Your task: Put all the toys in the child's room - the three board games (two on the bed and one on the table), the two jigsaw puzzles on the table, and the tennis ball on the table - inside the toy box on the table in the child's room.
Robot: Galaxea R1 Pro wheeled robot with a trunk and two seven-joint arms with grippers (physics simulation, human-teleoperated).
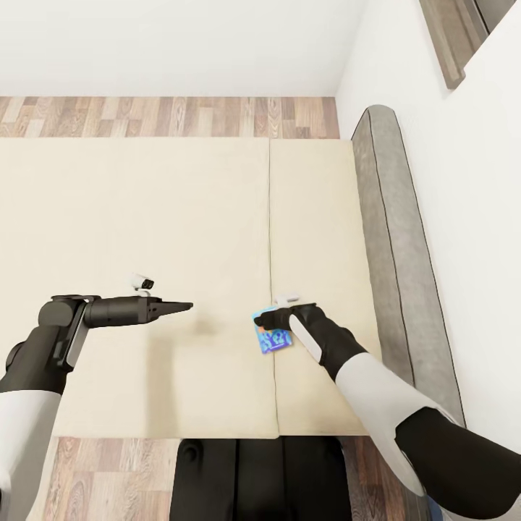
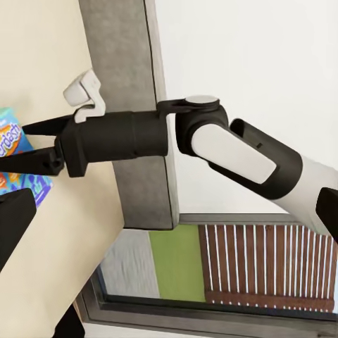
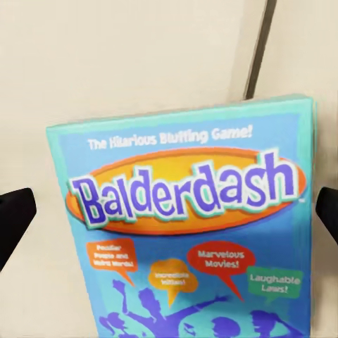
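The blue board game (image 3: 190,225) is lying between the right gripper's (image 1: 269,318) spread jaws, arm reaching low over the bed (image 1: 145,217); the left gripper (image 1: 184,307) is hovering apart, open.

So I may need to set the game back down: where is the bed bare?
The mattress is bare from the left gripper out to its far edge, and between the seam and the grey headboard. It is crowded only where the right gripper sits over the blue board game.

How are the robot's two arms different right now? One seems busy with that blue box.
The right gripper sits over the bright blue board game box on the beige mattress, fingers spread on either side of it. The left gripper points out over bare mattress, holding nothing. Both are black and hang low above the bed.
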